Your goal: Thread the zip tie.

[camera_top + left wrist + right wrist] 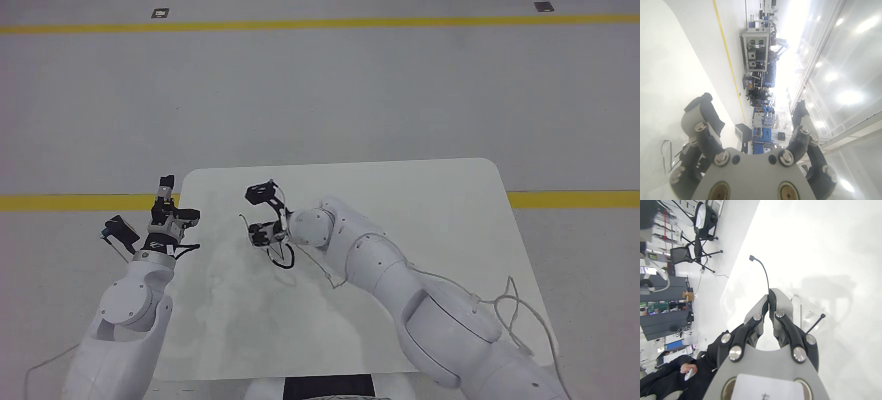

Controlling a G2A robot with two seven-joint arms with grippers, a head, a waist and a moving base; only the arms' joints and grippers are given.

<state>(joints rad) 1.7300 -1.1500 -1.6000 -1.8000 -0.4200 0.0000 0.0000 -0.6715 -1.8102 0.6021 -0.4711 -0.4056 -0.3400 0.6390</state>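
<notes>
Zip ties: 2. Right tool (769, 295) clamped on first zip tie (763, 269), head free over tabletop (829, 247); second zip tie (814, 324) lies beside. Right wrist view resolves both heads. Left tool (753, 100) spread wide, empty, at tabletop edge.

You are facing a white table (430, 310) with rounded corners, which stands on a pale grey floor (300, 100) crossed by yellow lines (320, 24). On the tabletop, in its left half as the top view shows it, a thin black zip tie (814, 324) lies with its small square head at one end. A crumpled piece of clear plastic (809, 316) lies around it; you cannot tell whether the two touch.
</notes>
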